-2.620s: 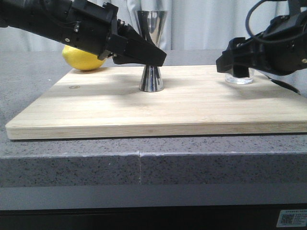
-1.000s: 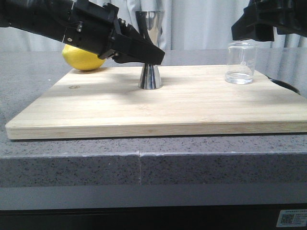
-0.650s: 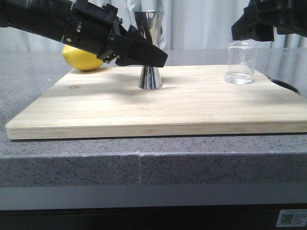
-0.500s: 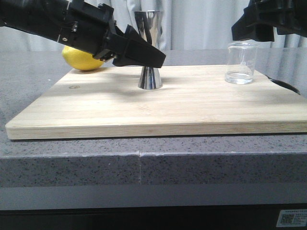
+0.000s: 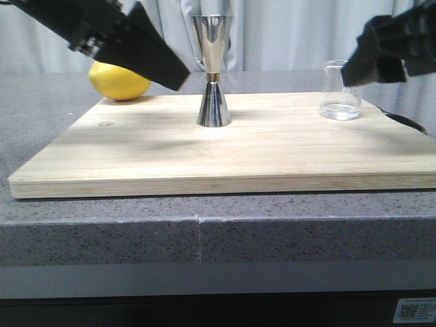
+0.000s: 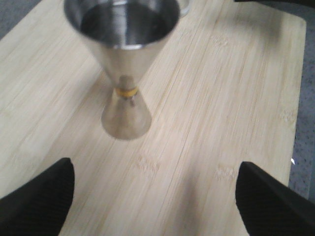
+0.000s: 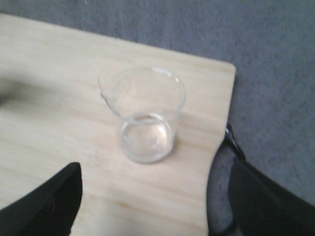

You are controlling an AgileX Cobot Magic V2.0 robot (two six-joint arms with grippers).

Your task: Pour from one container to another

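Observation:
The steel hourglass jigger [image 5: 212,71] stands upright at the middle back of the bamboo board [image 5: 225,153]; in the left wrist view the jigger [image 6: 123,64] shows its gold waist and dark bowl. My left gripper [image 5: 160,65] hangs open, up and to the left of it, touching nothing; its fingers [image 6: 37,199] are spread wide. The clear glass beaker [image 5: 339,90] stands upright near the board's right back corner, with a little liquid at the bottom. My right gripper [image 5: 357,68] is open just in front of the beaker [image 7: 145,115], not touching it.
A yellow lemon [image 5: 119,82] lies at the board's back left corner, behind the left arm. The board rests on a grey speckled countertop [image 5: 204,235]. A dark cable [image 7: 234,142] runs beside the board's right edge.
My left gripper has let go of the jigger's waist and pulled back up and to the left. The right gripper has risen from around the beaker to its rim height.

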